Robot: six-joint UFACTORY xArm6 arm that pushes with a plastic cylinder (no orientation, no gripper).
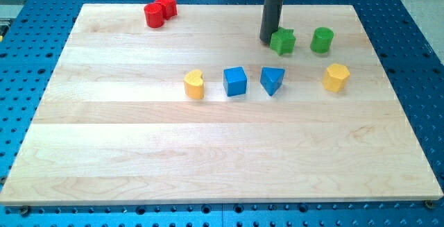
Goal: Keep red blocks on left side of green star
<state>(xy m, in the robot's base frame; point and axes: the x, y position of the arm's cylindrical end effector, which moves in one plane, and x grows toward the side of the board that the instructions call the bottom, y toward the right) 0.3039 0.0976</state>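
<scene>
Two red blocks sit together at the board's top left: a red cylinder [153, 15] and a red star-like block [167, 5] touching it. The green star [283, 41] lies at the view's upper right. My tip [267, 41] stands right against the green star's left side, touching or nearly touching it. Both red blocks are far to the left of the green star and of my tip.
A green cylinder [322, 39] sits just right of the green star. A yellow hexagon [336, 77] lies below it. A yellow heart [195, 85], a blue cube [235, 81] and a blue triangle [272, 80] form a row mid-board. The wooden board [208, 164] rests on a blue perforated table.
</scene>
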